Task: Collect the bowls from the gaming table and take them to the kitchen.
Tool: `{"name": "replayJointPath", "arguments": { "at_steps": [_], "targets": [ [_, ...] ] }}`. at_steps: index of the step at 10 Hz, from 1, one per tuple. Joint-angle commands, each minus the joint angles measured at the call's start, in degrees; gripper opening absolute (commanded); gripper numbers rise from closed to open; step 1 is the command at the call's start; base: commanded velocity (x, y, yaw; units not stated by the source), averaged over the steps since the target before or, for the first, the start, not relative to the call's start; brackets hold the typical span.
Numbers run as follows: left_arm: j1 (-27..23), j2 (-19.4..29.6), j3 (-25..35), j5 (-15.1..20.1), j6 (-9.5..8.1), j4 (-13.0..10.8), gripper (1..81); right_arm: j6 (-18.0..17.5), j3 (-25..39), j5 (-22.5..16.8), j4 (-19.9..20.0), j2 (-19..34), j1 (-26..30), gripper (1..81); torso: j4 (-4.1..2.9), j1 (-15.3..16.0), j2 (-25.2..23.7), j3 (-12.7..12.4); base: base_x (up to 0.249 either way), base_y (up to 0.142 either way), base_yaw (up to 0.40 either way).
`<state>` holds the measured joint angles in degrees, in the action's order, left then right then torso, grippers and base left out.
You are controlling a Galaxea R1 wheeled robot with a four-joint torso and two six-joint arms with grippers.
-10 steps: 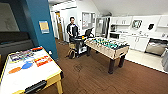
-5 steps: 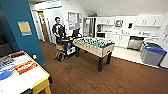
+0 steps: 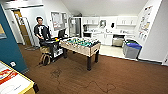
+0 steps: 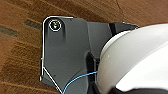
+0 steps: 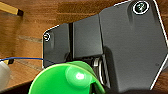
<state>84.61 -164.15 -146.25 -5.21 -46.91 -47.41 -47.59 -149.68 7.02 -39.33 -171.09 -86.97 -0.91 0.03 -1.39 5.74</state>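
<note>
Two bowls sat close against the robot's wrists. In the left wrist view a white bowl [image 4: 135, 62] lay hard up against the left claw [image 4: 96, 75], its pale rounded side covering the dark parts there, above the brown wood floor [image 4: 20, 50]. A thin blue cable [image 4: 80, 77] ran across the dark plate towards the bowl. How wide that claw stood, and whether it gripped the bowl, could not be told.

In the right wrist view a green bowl [image 5: 62, 80] showed its inside, with a round shiny patch of light, right at the right claw [image 5: 96, 67]. That claw's opening could not be told either. A pale rounded thing [image 5: 3, 72] sat at the edge of that picture, too cut off to name.

In the head view, one corner of the gaming table [image 3: 27, 86], glossy white with a light edge, was nearest the robot on its left. Across the floor stood a foosball table [image 3: 80, 46], and just beside it a person [image 3: 41, 31] behind a dark cart [image 3: 52, 47]. Beyond them lay the kitchen [image 3: 107, 32], with white cabinets and a worktop, and a grey bin [image 3: 131, 50] near its entrance.
</note>
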Motion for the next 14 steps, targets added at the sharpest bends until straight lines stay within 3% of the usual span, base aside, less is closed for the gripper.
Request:
{"name": "replayJointPath", "arguments": {
  "at_steps": [1, 7, 14],
  "targets": [
    [-2.39, 0.66, 0.26, 1.16, 0.06, 0.30, 1.0, 0.30, 0.36, -1.92, -1.10, -0.15, 2.63, 1.0, 0.00, 0.00, 0.00, 0.00, 0.000, 0.000, -0.382],
    [-2.39, 0.83, 0.26, 1.07, 0.06, 0.21, 1.0, 0.39, 0.45, -2.01, -1.19, -0.15, 2.89, 1.0, 0.00, 0.00, 0.00, 0.00, 0.000, 0.000, -0.319],
    [-2.21, 1.10, 0.35, -0.07, 0.06, -0.14, 1.0, 0.39, 0.36, -2.01, -1.37, -0.15, 2.81, 1.0, 0.00, -0.02, 0.00, 0.00, 0.000, 0.000, -0.019]
  ]
}}
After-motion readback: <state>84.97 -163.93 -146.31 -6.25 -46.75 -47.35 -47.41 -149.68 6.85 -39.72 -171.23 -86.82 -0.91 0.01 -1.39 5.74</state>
